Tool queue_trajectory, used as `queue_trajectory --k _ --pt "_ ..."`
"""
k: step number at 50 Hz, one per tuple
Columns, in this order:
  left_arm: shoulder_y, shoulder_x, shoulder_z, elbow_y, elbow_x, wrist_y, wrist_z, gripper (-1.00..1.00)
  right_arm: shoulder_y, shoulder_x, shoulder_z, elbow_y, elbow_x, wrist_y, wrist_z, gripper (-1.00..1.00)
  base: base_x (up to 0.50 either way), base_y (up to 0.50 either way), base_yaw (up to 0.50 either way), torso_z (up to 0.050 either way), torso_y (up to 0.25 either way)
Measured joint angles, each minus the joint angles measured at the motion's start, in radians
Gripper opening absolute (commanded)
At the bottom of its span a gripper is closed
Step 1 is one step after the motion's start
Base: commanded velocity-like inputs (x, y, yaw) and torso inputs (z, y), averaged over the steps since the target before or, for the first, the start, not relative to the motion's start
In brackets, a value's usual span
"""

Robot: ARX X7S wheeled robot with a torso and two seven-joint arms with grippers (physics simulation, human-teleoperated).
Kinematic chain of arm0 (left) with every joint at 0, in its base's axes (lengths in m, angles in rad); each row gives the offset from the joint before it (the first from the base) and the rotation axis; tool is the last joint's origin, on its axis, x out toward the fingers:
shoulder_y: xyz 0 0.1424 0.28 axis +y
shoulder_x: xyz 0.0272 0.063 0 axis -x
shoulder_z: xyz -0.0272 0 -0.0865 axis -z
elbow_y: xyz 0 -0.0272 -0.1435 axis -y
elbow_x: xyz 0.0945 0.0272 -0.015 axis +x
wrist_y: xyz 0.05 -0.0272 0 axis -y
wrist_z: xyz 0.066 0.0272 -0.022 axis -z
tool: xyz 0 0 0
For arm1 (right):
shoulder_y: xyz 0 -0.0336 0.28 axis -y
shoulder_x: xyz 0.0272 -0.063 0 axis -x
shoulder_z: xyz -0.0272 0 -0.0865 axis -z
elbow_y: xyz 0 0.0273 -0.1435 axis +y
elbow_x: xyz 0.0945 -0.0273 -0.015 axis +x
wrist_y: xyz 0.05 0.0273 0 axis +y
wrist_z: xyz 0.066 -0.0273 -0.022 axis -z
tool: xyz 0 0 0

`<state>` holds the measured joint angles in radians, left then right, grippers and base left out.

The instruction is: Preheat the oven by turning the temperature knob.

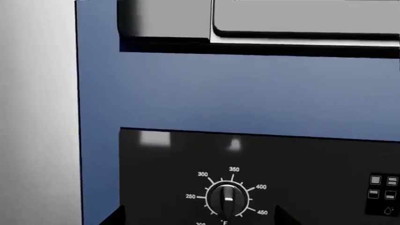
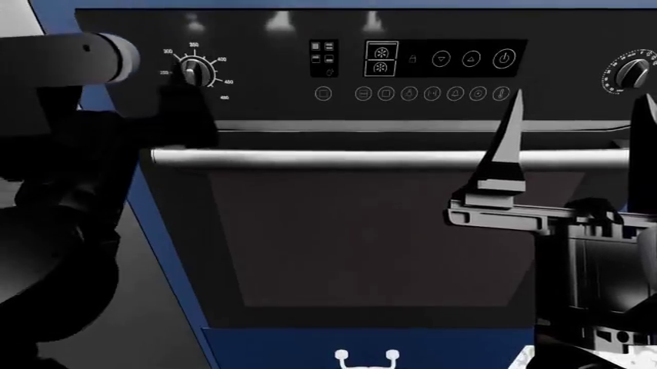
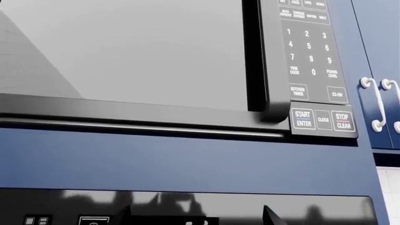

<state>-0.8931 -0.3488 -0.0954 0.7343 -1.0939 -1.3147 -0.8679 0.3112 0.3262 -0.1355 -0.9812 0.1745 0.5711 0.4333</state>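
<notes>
The oven [image 2: 390, 231] is black, with a dark glass door and a silver bar handle [image 2: 390, 159]. The temperature knob [image 1: 227, 199] sits at the left of its panel, ringed by numerals 250 to 450, and its silver pointer stands near upright. My left gripper [image 1: 198, 219] is open, with dark fingertips [image 1: 117, 216] either side of the knob and apart from it. In the head view the left gripper [image 2: 188, 96] hangs just below the temperature knob [image 2: 195, 71]. My right gripper [image 2: 575, 146] is open and holds nothing, in front of the handle's right part.
A second knob [image 2: 631, 73] with small ticks sits at the panel's right end, past the digital buttons [image 2: 411, 94]. A microwave [image 3: 125, 56] with a keypad [image 3: 309, 47] hangs above the oven. Blue cabinet panels [image 1: 250, 89] frame both, and white cabinet handles [image 3: 375, 105] show at the right.
</notes>
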Motion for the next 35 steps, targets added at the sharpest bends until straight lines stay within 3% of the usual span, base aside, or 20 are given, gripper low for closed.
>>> queue_trajectory --k 16,35 --pt "-0.014 -0.047 0.165 -0.109 0.171 0.1 0.109 1.0 0.0 0.009 -0.006 0.003 0.011 -0.006 0.011 1.0 0.0 0.0 0.0 0.0 0.0" --pt "-0.03 -0.056 0.243 -0.192 0.218 0.138 0.167 1.0 0.003 0.019 -0.011 0.001 0.027 -0.005 0.026 1.0 0.0 0.0 0.0 0.0 0.0"
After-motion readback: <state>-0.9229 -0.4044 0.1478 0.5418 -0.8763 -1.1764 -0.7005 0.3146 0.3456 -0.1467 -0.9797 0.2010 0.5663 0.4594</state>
